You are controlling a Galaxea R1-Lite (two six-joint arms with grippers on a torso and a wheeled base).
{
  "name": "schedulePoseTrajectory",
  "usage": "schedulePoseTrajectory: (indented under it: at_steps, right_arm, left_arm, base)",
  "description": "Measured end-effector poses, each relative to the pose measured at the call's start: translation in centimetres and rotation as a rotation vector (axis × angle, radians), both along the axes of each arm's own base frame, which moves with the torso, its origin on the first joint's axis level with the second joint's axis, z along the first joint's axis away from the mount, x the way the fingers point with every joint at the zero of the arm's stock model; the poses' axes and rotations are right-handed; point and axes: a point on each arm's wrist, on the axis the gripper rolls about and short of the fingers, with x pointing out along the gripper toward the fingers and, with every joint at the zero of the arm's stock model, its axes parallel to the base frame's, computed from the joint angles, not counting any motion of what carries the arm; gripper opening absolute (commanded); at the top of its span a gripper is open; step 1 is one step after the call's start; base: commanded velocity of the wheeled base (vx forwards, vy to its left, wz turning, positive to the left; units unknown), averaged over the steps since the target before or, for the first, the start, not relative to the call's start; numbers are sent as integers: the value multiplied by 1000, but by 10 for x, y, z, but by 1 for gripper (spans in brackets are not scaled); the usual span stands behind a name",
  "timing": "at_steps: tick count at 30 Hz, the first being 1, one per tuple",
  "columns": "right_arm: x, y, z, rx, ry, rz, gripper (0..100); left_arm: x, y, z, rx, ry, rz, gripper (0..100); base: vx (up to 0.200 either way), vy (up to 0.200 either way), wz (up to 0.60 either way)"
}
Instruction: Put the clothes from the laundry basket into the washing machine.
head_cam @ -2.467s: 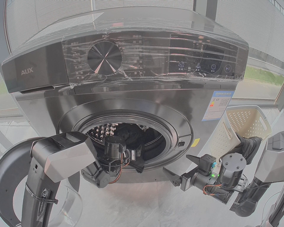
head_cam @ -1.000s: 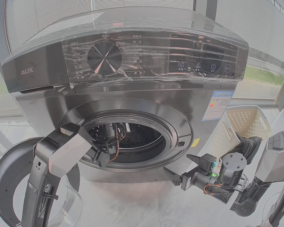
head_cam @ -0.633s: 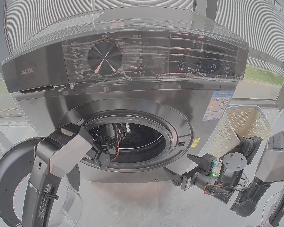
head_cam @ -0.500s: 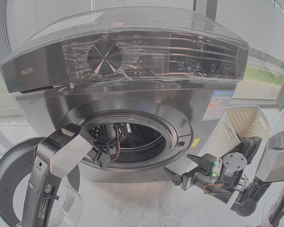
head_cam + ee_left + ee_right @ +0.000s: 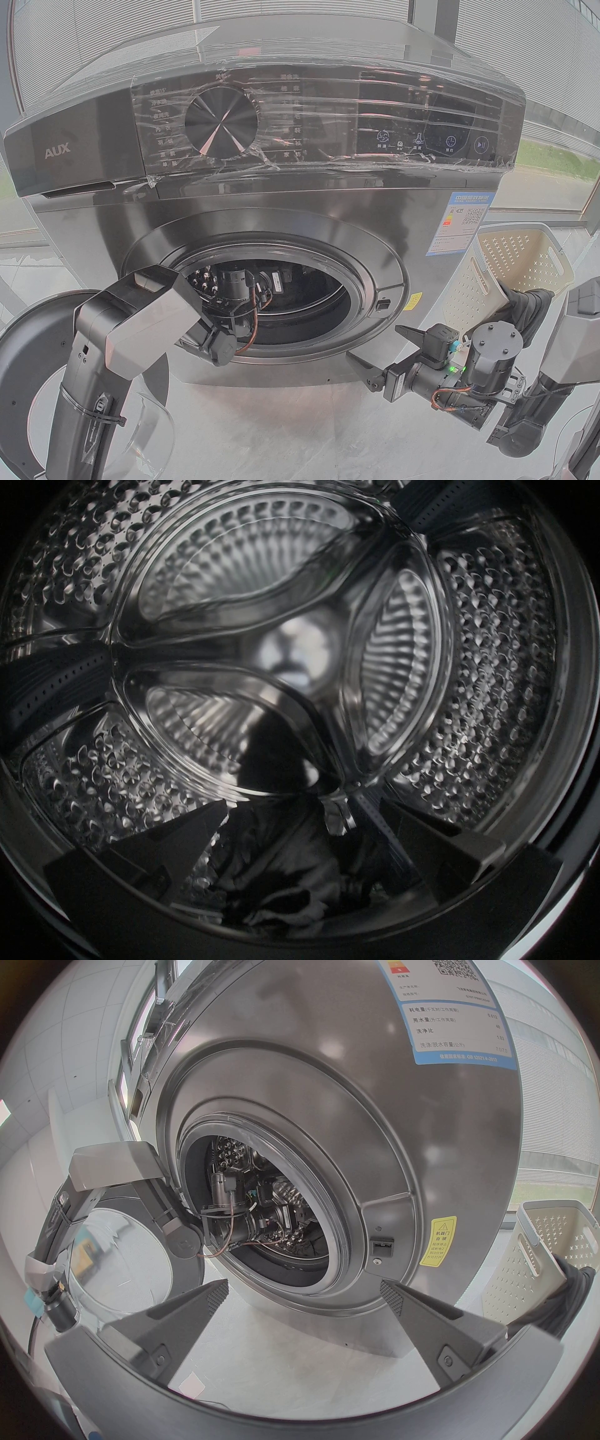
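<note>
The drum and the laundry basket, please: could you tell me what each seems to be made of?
The drum looks like polished stainless steel, judging by its mirror-like glints and embossed, perforated wall. The laundry basket is probably moulded plastic with a matte cream finish; it has regular rows of small holes and a cut-out handle.

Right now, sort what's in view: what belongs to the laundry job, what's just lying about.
Job: washing machine, open door, laundry basket, dark clothes over its rim, dark garment in the drum, left gripper.
Just there: paper label, yellow sticker.
</note>
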Motion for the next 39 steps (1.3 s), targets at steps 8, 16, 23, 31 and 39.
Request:
schedulePoseTrajectory:
  at_steps: [8,16,23,31,39]
  right_arm:
    - [-1,0,0,-2,2,-1,100]
    - [-3,-3,-1,-8,7,-5,100]
    - [-6,-7,0,-11,11,-13,100]
    - [-14,-22,8,-10,7,-39,100]
    - [-34,-48,22,12,-6,-121,100]
  left_arm:
    - [-37,-16,-13,41,65,-65,100]
    - [-86,-18,0,66,101,-127,100]
    - [-143,-4,32,53,124,-175,100]
    - [-211,29,73,13,116,-218,100]
    - [-263,64,94,-6,95,-238,100]
  base:
    - [0,0,0]
    - [0,0,0]
    - [0,0,0]
    - [0,0,0]
    - [0,0,0]
